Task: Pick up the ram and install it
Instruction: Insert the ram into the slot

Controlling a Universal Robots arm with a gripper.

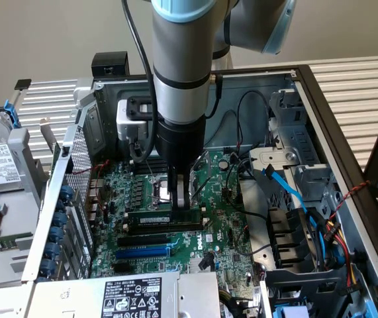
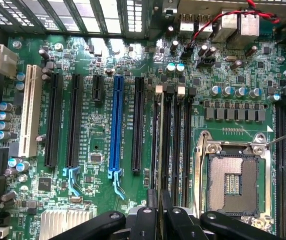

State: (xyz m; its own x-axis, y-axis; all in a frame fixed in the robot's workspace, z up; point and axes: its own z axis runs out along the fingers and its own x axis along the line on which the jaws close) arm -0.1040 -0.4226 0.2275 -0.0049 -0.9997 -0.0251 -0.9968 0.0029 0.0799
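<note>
Evidently the installing step is in hand. The long, thin, dark-green ram stick with black chips and a small white label (image 1: pixel 164 218) stands on edge along a long black plastic memory slot (image 2: pixel 187 145). It runs parallel to the bright-blue plastic expansion slot (image 1: pixel 145 252), with one black slot between them, on the blue slot's side toward the bare metal processor socket (image 2: pixel 233 182).

The black two-fingered gripper (image 1: pixel 182 202) reaches straight down from the grey arm. Its fingers are drawn nearly together, pinching the stick's upper edge between them. The grip sits off the stick's middle.

The stick looks low and level, as if started in its slot. Whether it is fully seated, or the white end latches (image 2: pixel 181 90) have closed, cannot be told.

Seating, by my judgement, calls for a straight downward push with the stick kept upright and parallel to the blue slot. With the grip off-centre, the far end could ride high, so the pressure must not tip it.
</note>
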